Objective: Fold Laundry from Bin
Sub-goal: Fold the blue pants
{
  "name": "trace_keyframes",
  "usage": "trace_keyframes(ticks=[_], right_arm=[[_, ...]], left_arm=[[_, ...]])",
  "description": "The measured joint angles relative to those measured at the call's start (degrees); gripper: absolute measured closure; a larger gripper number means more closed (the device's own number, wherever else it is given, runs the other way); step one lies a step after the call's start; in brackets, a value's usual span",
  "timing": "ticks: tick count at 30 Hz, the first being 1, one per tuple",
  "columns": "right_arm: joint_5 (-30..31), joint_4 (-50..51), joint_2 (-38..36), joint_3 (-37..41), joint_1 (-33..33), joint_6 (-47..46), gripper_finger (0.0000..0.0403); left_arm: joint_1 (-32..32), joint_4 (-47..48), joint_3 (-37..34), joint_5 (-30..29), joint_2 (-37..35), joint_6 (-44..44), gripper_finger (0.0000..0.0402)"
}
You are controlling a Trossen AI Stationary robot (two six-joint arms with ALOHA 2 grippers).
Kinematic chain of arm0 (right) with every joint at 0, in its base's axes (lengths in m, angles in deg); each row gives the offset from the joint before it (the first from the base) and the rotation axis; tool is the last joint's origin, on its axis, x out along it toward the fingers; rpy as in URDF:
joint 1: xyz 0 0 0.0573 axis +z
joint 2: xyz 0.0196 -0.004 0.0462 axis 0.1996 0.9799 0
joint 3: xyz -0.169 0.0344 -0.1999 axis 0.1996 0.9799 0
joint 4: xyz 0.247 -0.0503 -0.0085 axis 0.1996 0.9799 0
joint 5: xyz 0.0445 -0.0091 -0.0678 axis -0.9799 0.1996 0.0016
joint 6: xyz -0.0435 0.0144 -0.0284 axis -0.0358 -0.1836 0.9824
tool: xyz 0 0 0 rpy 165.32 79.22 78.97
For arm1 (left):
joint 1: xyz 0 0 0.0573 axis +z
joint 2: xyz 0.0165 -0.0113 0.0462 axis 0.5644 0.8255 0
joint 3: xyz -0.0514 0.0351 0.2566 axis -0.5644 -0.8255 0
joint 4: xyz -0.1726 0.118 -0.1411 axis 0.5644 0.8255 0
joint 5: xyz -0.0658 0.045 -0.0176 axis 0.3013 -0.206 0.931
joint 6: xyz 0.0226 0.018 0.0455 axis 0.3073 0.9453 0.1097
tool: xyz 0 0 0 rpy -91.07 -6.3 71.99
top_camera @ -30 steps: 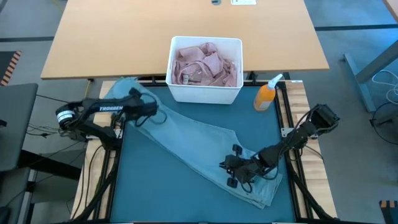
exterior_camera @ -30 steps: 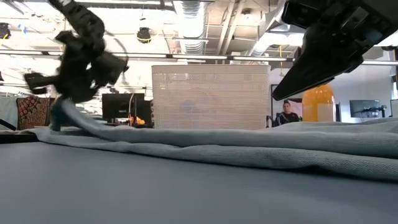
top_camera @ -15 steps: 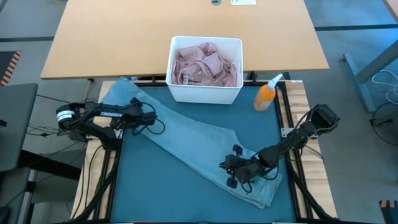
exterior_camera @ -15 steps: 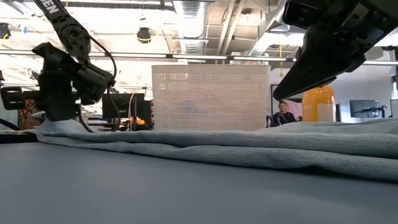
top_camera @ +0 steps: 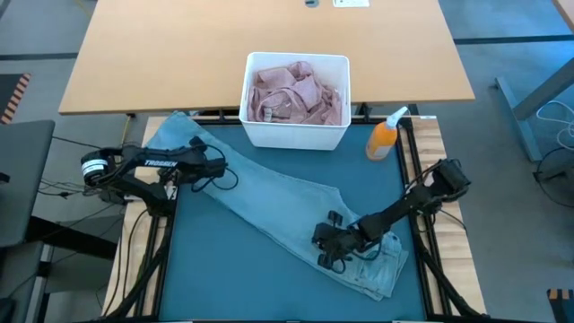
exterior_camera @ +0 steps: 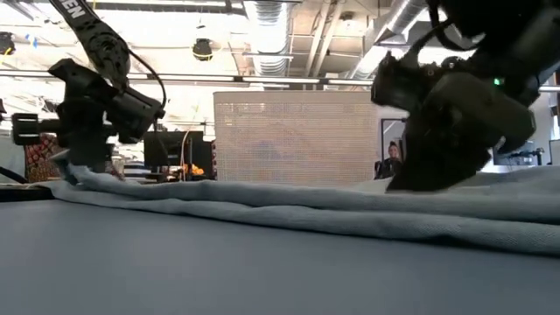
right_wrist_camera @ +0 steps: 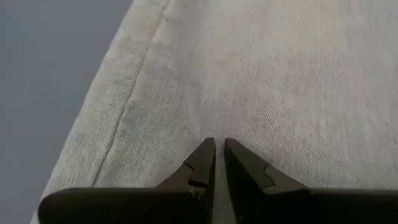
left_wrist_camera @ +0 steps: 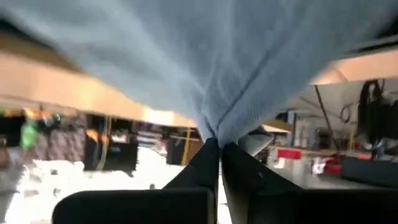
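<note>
With the jeans point(top_camera: 269, 205) spread across the mat point(top_camera: 224, 278), the right gripper point(top_camera: 325, 254) has slid slightly left, fingers nearly together on the seat, while the left gripper point(top_camera: 199, 174) stays clamped on the leg end.

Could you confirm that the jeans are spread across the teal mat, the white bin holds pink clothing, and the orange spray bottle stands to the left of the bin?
Not quite: in the high view the orange spray bottle stands to the right of the bin, not the left. The rest holds: the jeans are spread across the teal mat, and the white bin holds pink clothing.
</note>
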Motion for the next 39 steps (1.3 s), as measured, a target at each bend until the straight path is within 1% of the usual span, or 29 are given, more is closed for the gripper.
trace_keyframes(ticks=[4, 8, 13, 17, 19, 20, 21, 22, 23, 24, 26, 27, 28, 29, 30, 32, 34, 37, 39], right_arm=[[-0.6, 1.4, 0.2, -0.1, 1.4, -2.6, 0.0338], [-2.0, 2.8, -2.7, 0.2, 2.6, -1.9, 0.0338], [-2.7, 2.9, -10.7, 0.2, 2.1, 1.1, 0.0338], [-2.6, 6.0, -17.0, 0.2, 1.9, -0.2, 0.0338], [-3.9, 9.2, -20.3, 0.2, 2.8, -2.7, 0.0338], [-4.9, 10.9, -21.6, 0.2, 3.5, -4.1, 0.0338], [-5.8, 12.3, -22.8, 0.2, 4.4, -5.3, 0.0338], [-6.3, 13.3, -23.8, 0.2, 5.5, -6.0, 0.0338], [-6.6, 13.9, -24.7, 0.2, 6.9, -6.2, 0.0338], [-6.6, 13.8, -25.3, 0.2, 8.5, -6.2, 0.0338], [-6.6, 13.5, -26.2, -0.1, 11.3, -6.3, 0.0338], [-6.5, 13.7, -26.2, -0.7, 12.5, -6.4, 0.0338], [-6.2, 13.9, -26.0, -1.4, 13.5, -6.4, 0.0338], [-5.3, 14.6, -25.7, -2.4, 14.3, -6.3, 0.0338], [-4.1, 15.5, -25.3, -3.5, 14.7, -6.2, 0.0338], [-1.6, 17.8, -24.0, -5.6, 14.8, -6.1, 0.0338], [-0.5, 21.0, -22.3, -7.4, 14.7, -6.2, 0.0338], [-0.2, 23.7, -19.5, -9.0, 14.7, -6.2, 0.0338], [-0.2, 24.2, -17.7, -9.0, 14.7, -6.5, 0.0338]], left_arm=[[1.6, 1.1, 3.2, -0.2, 0.0, -1.3, 0.0393], [2.4, 2.6, 5.2, -1.0, 0.0, -0.2, 0.0365], [2.5, 2.7, 8.3, -4.7, 0.0, -2.0, 0.0318], [2.5, 3.3, 12.0, -4.7, 0.0, -6.5, 0.0287], [2.5, 2.9, 14.0, -2.9, 0.0, -10.5, 0.0276], [2.5, 2.5, 15.4, -0.2, 0.0, -13.1, 0.0272], [2.4, 2.1, 16.7, 4.1, 0.0, -16.1, 0.0269], [2.2, 1.5, 18.1, 10.2, 0.0, -19.1, 0.0267], [1.9, 0.5, 19.3, 17.4, 0.0, -22.0, 0.0267], [1.7, -1.3, 20.5, 25.9, 0.0, -24.8, 0.0267], [0.8, -5.6, 22.2, 41.9, 0.0, -28.1, 0.0269], [-0.1, -7.4, 22.6, 49.0, 0.0, -28.8, 0.0272], [-1.4, -9.5, 22.8, 54.2, 0.0, -29.0, 0.0274], [-3.1, -11.8, 22.8, 57.1, 0.0, -28.9, 0.0278], [-5.0, -14.0, 22.8, 58.2, 0.0, -28.5, 0.0281], [-8.6, -16.4, 22.9, 58.0, 0.0, -28.0, 0.0288], [-12.0, -17.2, 22.9, 56.9, 0.0, -28.1, 0.0294], [-16.7, -19.2, 22.3, 58.3, 0.0, -30.8, 0.0298], [-19.8, -22.4, 21.4, 60.0, 0.0, -33.5, 0.0299]])
